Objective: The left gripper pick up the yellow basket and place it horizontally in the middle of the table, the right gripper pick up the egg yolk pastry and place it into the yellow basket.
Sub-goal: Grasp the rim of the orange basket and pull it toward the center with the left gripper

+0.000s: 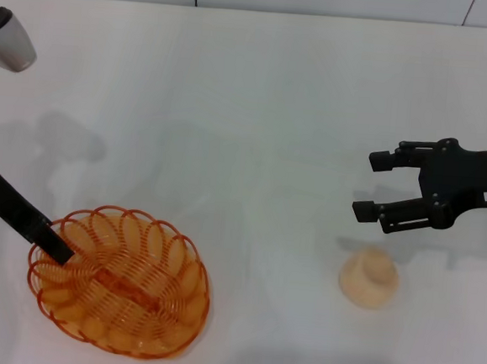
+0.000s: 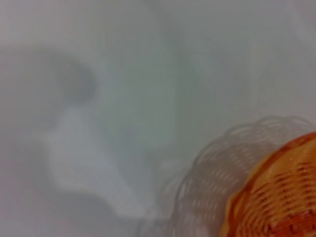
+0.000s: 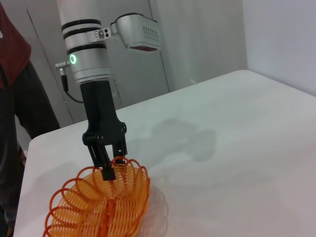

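Yellow basket (image 1: 119,280) glossy translucent wire; egg yolk pastry (image 1: 369,277) matt, lumpy; table (image 1: 258,107) smooth white

The head view looks steeply down from above on the plain white surface (image 1: 258,107), taking in both arms. The left wrist view sits very close over that surface (blurred), catching only an edge of the oval orange-yellow wire basket (image 2: 281,197). The right wrist view looks low across the surface toward the same basket (image 3: 101,205), which all three views share.
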Available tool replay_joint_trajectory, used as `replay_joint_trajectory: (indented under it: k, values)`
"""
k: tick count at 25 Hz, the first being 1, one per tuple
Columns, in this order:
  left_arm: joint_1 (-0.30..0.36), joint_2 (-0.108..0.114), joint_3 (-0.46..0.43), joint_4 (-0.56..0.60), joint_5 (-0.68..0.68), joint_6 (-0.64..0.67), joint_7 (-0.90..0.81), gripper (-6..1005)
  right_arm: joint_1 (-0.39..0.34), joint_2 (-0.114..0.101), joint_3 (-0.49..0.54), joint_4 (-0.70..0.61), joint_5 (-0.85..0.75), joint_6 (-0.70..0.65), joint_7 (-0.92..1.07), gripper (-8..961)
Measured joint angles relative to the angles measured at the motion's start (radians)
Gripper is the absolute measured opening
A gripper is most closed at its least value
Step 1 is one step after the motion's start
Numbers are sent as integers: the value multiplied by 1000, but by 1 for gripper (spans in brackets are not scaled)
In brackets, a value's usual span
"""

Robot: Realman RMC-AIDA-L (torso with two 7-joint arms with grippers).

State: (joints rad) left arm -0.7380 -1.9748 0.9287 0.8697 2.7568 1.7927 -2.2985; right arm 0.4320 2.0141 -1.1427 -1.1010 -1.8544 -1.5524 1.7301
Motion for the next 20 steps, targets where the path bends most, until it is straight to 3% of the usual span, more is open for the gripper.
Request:
replay_joint_trajectory:
  k: [20]
  values:
    - [-7,-9,1,-19,14,-45,-10,259,-3,0,0,1,1,-8,0,858]
